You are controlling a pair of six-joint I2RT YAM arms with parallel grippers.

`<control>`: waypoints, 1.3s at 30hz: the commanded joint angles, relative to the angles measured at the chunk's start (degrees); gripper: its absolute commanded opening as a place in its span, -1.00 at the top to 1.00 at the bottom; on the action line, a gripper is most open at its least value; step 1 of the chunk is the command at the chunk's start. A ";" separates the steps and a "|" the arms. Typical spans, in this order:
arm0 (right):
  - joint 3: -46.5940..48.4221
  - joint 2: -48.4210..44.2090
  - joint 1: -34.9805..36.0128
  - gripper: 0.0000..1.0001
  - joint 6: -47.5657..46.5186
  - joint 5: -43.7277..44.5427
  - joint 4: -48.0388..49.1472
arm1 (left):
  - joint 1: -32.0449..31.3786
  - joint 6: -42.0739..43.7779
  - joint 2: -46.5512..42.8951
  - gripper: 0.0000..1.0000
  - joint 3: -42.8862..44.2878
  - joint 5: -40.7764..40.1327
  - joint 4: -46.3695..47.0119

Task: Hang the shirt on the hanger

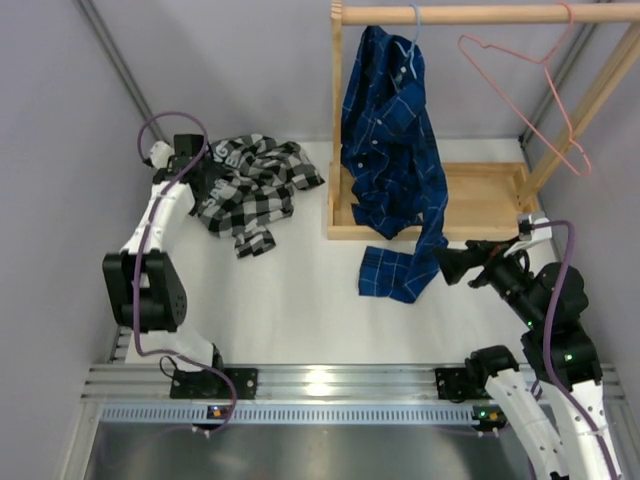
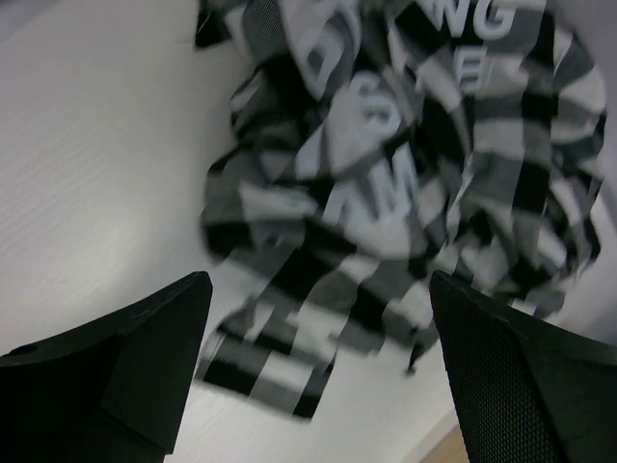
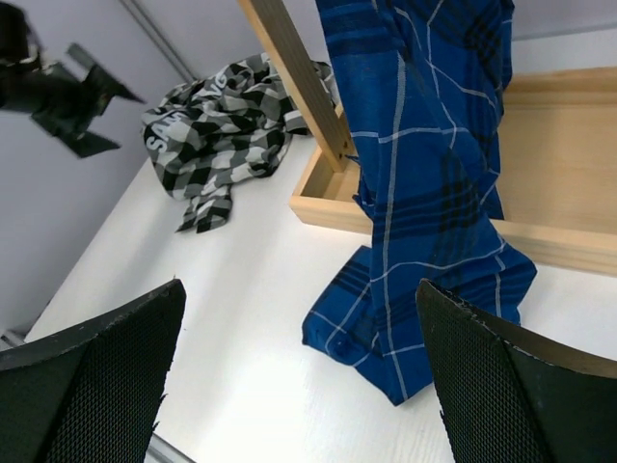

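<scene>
flannel, black-and-white checked with white lettering, the shirt [image 1: 250, 185] lies crumpled on the bench [image 1: 300, 300] at the far left, just under the left pincer [image 2: 320, 280], whose jaws stand apart and empty. the right pincer [image 3: 299, 285] is likewise apart, holding nothing. the pink wire hanger [image 1: 545, 64] hangs from the wooden rail [image 1: 480, 14], well apart. the cloth looks light, soft and floppy, so it should sag and bunch. the collar or a shoulder seam would be the best hold.

The shirt [image 2: 521, 183] is lying crumpled on the white table [image 2: 87, 174] just ahead of the left gripper [image 2: 318, 289], lettering [image 2: 487, 19] showing, while the black fingers [image 2: 145, 367] are standing wide apart, flanking its nearest fold.
</scene>
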 commanded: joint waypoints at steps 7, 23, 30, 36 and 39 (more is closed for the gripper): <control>-1.73 1.15 -0.63 -0.99 0.24 -3.40 6.36 | 4.78 2.92 33.48 -0.28 28.94 7.21 -0.31; -1.47 3.35 -0.71 -0.99 -2.13 1.08 7.07 | -54.84 0.75 -21.35 1.00 -22.81 -18.25 7.52; -0.67 7.47 -0.71 -0.99 -3.63 -3.74 7.76 | -81.76 -5.45 -29.12 1.00 -36.28 -16.31 9.78; -5.51 16.94 -0.28 -0.99 1.02 -27.98 20.75 | -96.38 4.41 -19.44 -0.32 -32.51 -17.72 13.93; -2.45 24.93 8.64 -0.99 -4.02 -26.12 20.09 | -96.74 -3.02 -21.09 -0.96 -30.75 -25.60 6.14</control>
